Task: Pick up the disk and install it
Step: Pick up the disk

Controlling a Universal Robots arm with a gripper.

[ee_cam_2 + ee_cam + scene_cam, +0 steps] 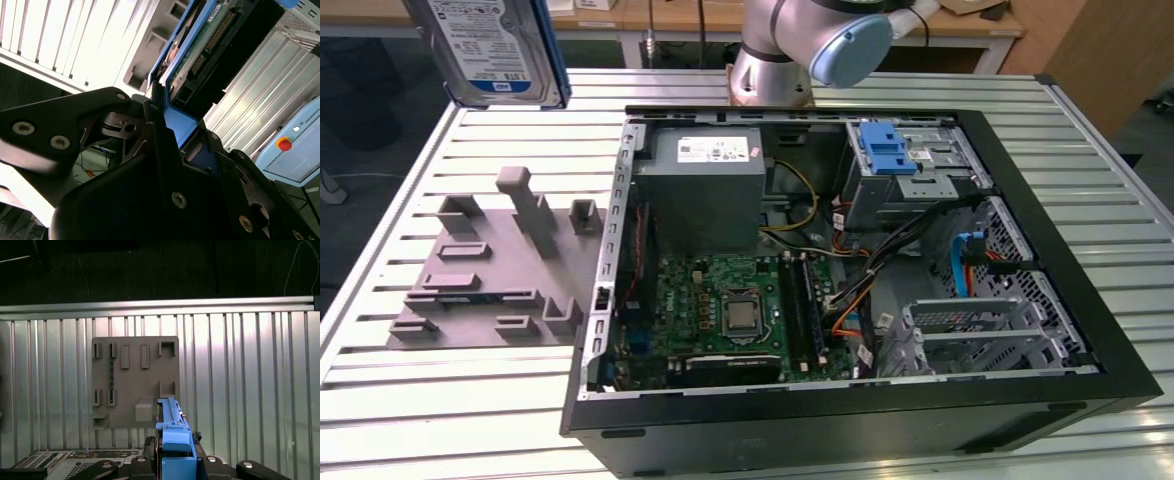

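Note:
The disk (487, 45), a silver hard drive with a white-and-blue label in a blue carrier, hangs upright in the air at the exterior view's upper left, above the far end of the grey fixture plate (494, 270). In the first wrist view the disk (170, 417) shows edge-on over that plate (132, 360), with my gripper (173, 442) shut on its blue carrier. The second wrist view shows the disk's green circuit-board side (200, 47) and my gripper (180, 120) clamping the blue frame between black fingers (155, 125).
An open computer case (1067, 300) lies on the slatted metal table (480, 400), with a motherboard (720, 310), a grey power supply (707, 180) and a drive bay with a blue latch (887, 150). The arm's base (781, 60) stands behind the case.

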